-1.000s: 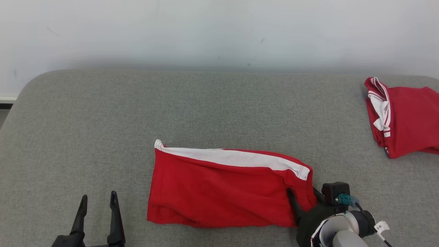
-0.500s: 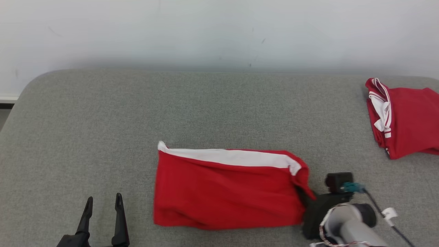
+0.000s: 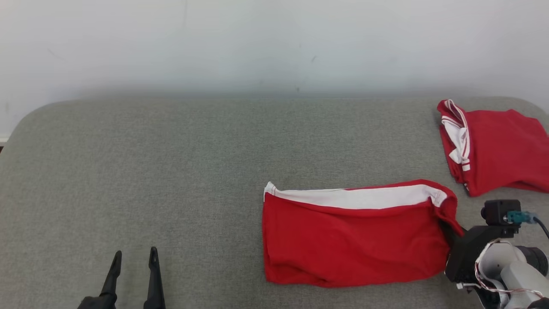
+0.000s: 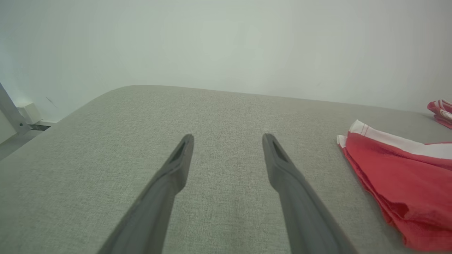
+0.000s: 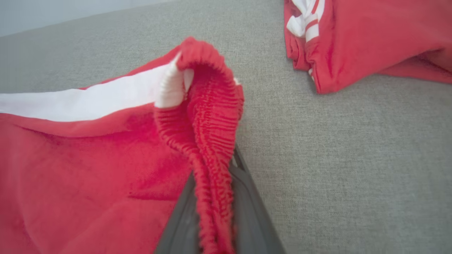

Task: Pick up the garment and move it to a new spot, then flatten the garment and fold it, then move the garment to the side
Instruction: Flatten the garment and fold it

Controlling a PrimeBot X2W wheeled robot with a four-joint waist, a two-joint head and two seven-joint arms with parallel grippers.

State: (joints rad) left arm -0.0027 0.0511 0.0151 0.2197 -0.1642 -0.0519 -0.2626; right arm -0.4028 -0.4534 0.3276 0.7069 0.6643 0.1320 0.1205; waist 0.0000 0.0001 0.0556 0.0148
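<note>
The garment (image 3: 351,244), red shorts with a white side stripe, lies folded flat on the grey padded surface (image 3: 171,171), right of centre. My right gripper (image 3: 450,231) is shut on its ribbed red waistband (image 5: 212,116) at the right end, and the elastic bunches up between the two dark fingers (image 5: 247,211). In the left wrist view the garment's (image 4: 399,176) left end shows at the right edge. Over bare surface at the lower left, well away from the garment, my left gripper (image 3: 134,257) stands open with nothing between its fingers (image 4: 183,158).
A second red garment with white trim (image 3: 493,146) lies folded at the far right, close behind my right gripper; it is also seen in the right wrist view (image 5: 370,38). A pale wall runs behind the surface, whose rounded left edge (image 3: 17,128) drops to the floor.
My right gripper shut on the garment's right end and dragged it right across the surface, toward the second garment. The head view also shifted a little. The left gripper stayed open.
</note>
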